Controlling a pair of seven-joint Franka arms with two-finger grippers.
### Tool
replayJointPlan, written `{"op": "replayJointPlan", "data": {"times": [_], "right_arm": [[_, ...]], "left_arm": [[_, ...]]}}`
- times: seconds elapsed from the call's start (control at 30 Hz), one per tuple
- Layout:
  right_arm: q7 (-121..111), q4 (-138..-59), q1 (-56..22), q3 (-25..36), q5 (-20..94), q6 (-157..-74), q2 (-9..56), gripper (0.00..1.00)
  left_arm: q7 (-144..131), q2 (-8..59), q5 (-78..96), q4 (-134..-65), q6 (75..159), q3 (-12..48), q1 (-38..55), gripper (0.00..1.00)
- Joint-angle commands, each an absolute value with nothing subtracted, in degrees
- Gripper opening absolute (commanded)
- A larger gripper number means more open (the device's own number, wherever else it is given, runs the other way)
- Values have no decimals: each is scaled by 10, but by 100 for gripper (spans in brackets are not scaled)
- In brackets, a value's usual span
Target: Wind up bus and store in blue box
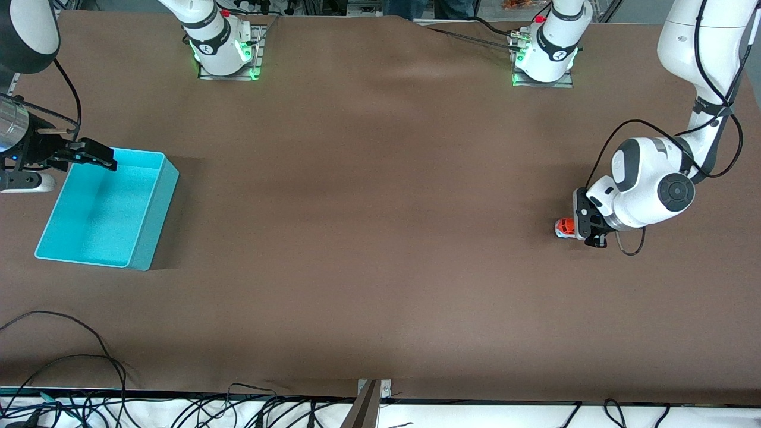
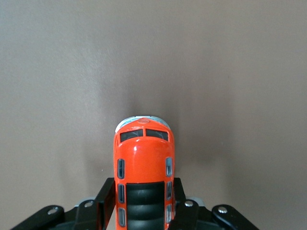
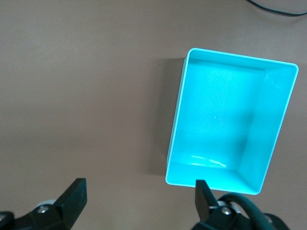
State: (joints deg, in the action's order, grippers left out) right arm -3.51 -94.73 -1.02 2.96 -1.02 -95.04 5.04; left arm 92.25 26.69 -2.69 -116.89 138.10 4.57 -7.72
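Glossy plastic bus [image 2: 143, 165]; smooth plastic blue box [image 1: 156, 209]; matt table [image 1: 368, 238].

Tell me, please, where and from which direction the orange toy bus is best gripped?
Grip the bus across its two long flat sides at the rear half, coming down from above. The body is narrow with parallel sides, and the rounded front would likely slip. The left end effector is already shut on it this way, on the table toward the left arm's end.
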Motion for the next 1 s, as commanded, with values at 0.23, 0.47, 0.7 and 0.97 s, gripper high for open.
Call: {"op": "replayJointPlan", "data": {"times": [0.23, 0.47, 0.7, 0.97], "right_arm": [[-41, -932, -7, 27, -20, -940, 57, 100], [-41, -932, -7, 27, -20, -940, 58, 100], [-41, -932, -7, 27, -20, -940, 60, 100], [-41, -932, -7, 27, -20, -940, 60, 100]], "left_arm": [[895, 280, -34, -1180, 1392, 47, -78, 41], [900, 296, -39, -1176, 1394, 46, -84, 42], [929, 310, -40, -1172, 1397, 46, -123, 45], [977, 316, -40, -1168, 1397, 45, -167, 44]]}}
